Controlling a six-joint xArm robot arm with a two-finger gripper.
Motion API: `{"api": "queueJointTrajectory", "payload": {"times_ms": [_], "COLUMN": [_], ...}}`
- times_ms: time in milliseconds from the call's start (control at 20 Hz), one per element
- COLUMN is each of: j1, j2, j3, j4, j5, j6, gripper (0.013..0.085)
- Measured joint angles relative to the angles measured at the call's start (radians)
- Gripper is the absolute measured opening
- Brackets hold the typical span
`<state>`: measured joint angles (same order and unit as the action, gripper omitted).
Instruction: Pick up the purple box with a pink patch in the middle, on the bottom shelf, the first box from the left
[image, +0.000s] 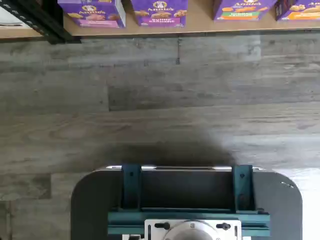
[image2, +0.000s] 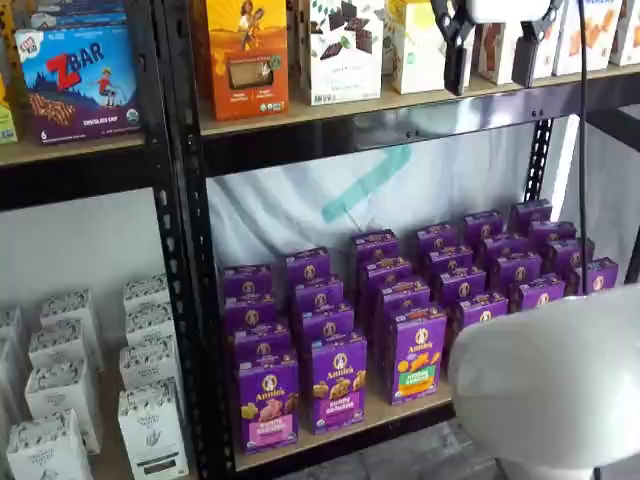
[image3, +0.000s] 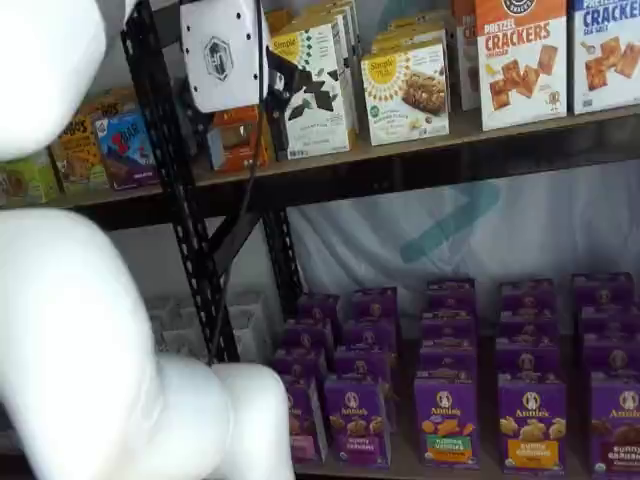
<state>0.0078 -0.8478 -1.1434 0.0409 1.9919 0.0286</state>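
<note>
- White-bodied gripper with two black fingers hangs high by the upper shelf, fingers spread wide (nothing between them), likely staged for descent.
- Upright purple cardboard box with pink patch (image2: 267, 401) stands front-left on the tan wooden bottom shelf (image2: 340, 431), reachable.

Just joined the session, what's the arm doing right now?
Nothing is held yet. The white-bodied gripper with two black fingers hangs open up by the upper shelf in a shelf view, well above the goods. Its target, the upright purple cardboard box with a pink patch, stands untouched at the front of the light tan wooden bottom shelf, next to other purple boxes. The wrist view looks down at grey plank flooring.
</note>
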Motion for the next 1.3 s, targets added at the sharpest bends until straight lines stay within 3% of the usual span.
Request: {"api": "queueJointTrajectory", "payload": {"times_ms": [100,300,750,1300], "j1": [0.023,0.018,0.076,0.149], "j2": [-0.009,-0.016,-0.029,-0.017], "j3": [0.008,0.018,0.115,0.366], "j4": [-0.025,-0.017,-0.039,-0.034], "j5": [-0.016,-0.028,-0.106,-0.358], "j6": [0.012,0.011,0.061,0.138], "gripper": [0.085,0.085,0.085,0.085]}}
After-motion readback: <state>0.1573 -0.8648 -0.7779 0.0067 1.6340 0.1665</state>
